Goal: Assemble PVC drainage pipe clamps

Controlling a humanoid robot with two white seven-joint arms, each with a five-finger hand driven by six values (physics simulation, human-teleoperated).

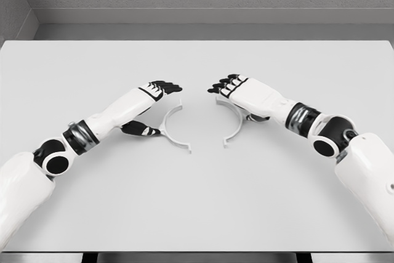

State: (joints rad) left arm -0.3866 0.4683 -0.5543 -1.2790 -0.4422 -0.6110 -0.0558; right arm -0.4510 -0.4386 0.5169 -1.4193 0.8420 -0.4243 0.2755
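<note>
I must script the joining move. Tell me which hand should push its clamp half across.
Either, barely left. The left hand and right hand each rest on a white semicircular plastic clamp half, left and right, facing mirrored; the left thumb looks hooked behind its arc.

White clamp halves (174, 129), grey table (197, 201)

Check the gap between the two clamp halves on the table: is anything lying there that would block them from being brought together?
Nothing visible does. The left clamp half and the right clamp half face each other across bare table. Each lies partly under its own hand, left hand and right hand.
</note>
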